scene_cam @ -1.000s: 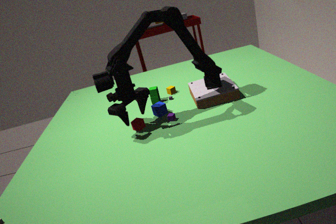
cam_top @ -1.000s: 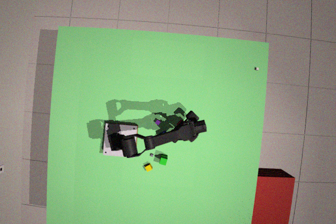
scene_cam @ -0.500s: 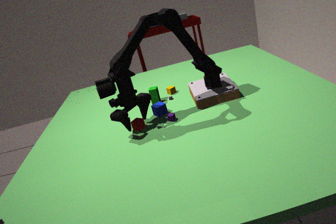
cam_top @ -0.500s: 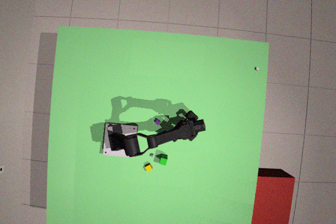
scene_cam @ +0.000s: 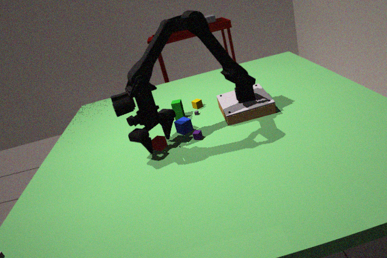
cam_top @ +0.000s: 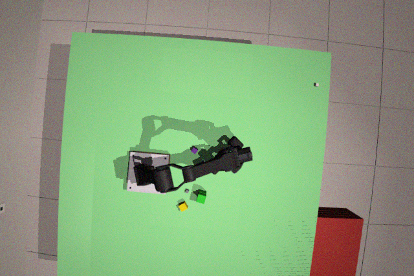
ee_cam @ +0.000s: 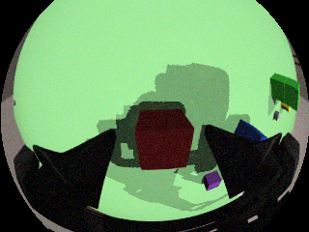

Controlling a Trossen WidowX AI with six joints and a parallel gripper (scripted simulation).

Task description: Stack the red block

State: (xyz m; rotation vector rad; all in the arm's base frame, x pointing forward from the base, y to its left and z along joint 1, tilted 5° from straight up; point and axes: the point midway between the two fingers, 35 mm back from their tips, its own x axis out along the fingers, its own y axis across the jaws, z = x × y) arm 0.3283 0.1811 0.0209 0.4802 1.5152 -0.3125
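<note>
The red block point(scene_cam: 159, 143) point(ee_cam: 164, 140) sits on the green table top in shadow; the arm hides it in the top view. My gripper point(scene_cam: 160, 145) point(ee_cam: 161, 131) is open and pointing down, low over the table. One finger is on each side of the red block, with gaps visible on both sides in the wrist view. The green tower point(cam_top: 200, 196) point(scene_cam: 177, 110) point(ee_cam: 285, 92) stands upright, with nothing on top, off to the right in the wrist view.
A blue block point(scene_cam: 183, 125) point(ee_cam: 249, 130) lies between the gripper and the tower. Nearby are a purple cube point(cam_top: 194, 149) point(scene_cam: 197, 135) point(ee_cam: 212, 180), a yellow cube point(cam_top: 182, 206) point(scene_cam: 196, 103) and a tiny grey cube point(cam_top: 186, 191) point(scene_cam: 196, 112). A red side table point(cam_top: 337, 246) stands beyond the edge.
</note>
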